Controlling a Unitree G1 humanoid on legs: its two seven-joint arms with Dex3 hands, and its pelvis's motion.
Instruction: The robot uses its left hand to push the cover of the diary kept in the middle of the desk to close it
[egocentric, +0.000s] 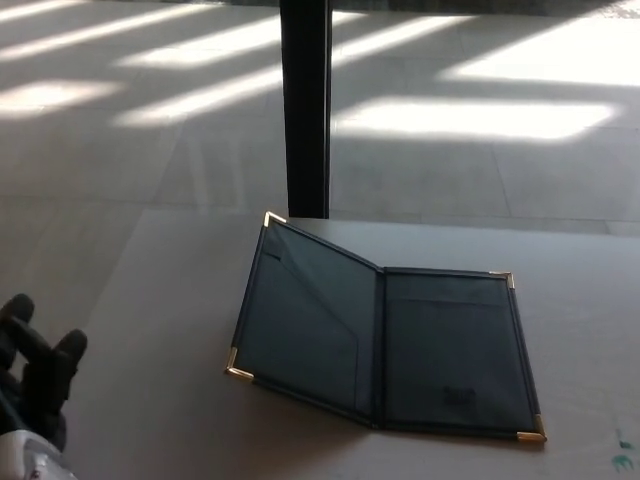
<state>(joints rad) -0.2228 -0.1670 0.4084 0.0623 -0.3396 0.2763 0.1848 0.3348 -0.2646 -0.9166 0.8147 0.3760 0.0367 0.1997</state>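
One left hand hovered at the desk's near-left edge, fingers apart and empty (right hand unseen); the diary lay mid-desk, left cover tilted up for pushing.

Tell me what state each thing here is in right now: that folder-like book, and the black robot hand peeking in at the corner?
Diary: open on the desk, right half lying flat, left cover tilted up off the surface.
Left robot hand: at the desk's left edge, apart from the diary, holding nothing, fingers apart.
Right robot hand: not in view.
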